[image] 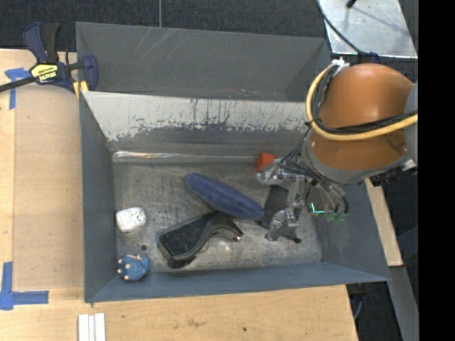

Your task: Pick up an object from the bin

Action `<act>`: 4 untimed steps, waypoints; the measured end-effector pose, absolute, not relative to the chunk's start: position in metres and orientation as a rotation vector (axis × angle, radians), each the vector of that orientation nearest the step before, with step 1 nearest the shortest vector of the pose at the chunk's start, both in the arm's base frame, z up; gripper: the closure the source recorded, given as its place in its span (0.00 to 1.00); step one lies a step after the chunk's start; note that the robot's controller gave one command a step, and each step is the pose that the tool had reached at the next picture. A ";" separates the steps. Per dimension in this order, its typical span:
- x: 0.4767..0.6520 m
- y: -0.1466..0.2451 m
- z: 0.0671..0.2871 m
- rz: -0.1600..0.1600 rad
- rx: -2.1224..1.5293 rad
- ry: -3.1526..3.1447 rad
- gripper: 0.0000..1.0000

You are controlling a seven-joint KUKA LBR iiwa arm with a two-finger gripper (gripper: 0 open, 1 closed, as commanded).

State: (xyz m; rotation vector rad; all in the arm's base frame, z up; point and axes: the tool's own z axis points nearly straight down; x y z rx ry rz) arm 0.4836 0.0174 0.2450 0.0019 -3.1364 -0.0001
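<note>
While the gripper (283,229) sits low over the right end of the bin (213,126) floor, room on that side is tight. The sloped right wall is just beside it and the front wall is close below it in the frame. The orange wrist cover (359,123) bulks over the bin's right wall, at the frame's right.

Open floor: the left-centre stretch under the back wall, and a thin strip along the front wall at lower centre.

Also near: the dark blue oblong piece (222,195), lying diagonally mid-floor from upper left to lower right. Its right end is just beside the gripper, on the gripper's left.

The black curved piece (192,239) lies below the blue one and looks to touch it. Its right tip points toward the gripper, near it but apart.

The small red-orange piece (265,161) is at the foot of the back wall, right up against the gripper's upper-left part in the picture.

The white lump (131,219) is by the left wall and the small blue toy (133,266) is in the lower-left corner, both well apart from the gripper.

Gripper state: can't tell whether it's spread or pressed together, or whether it pinches or touches anything.
</note>
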 end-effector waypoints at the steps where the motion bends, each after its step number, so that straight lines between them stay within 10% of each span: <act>1: 0.538 0.052 0.080 0.003 0.148 -3.150 0.00; 2: 0.540 0.050 0.081 0.007 0.629 -3.117 0.00; 3: 0.540 0.050 0.082 0.006 0.629 -3.119 1.00; 4: 0.550 0.060 0.216 0.001 0.753 -3.058 1.00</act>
